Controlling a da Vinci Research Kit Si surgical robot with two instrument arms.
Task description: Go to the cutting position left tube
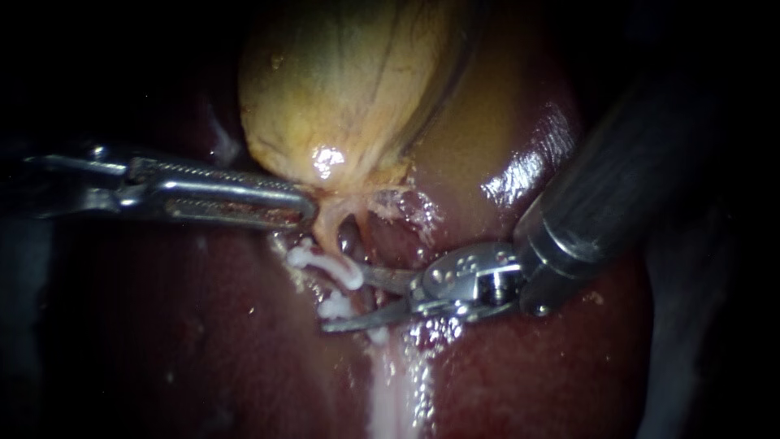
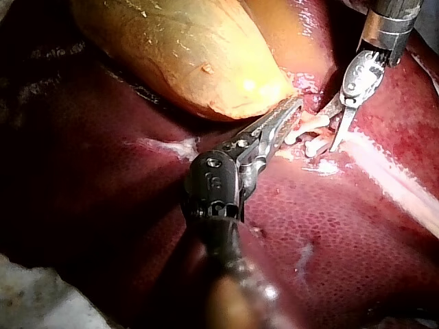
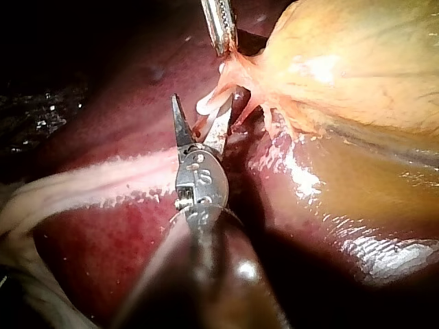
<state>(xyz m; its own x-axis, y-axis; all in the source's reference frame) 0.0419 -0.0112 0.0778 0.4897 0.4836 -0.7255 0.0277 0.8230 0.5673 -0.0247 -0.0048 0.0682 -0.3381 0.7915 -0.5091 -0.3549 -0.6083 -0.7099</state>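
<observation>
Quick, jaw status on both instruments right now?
Left instrument: shut on the gallbladder at its neck.
Right instrument: open, with the clipped tube between its blades, not gripped.

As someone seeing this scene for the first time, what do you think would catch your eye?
The pale yellow gallbladder bulges at the top of the endoscope view, on the dark red liver. Below it the left instrument grips its neck, while the right instrument stands open around the white clips.
</observation>
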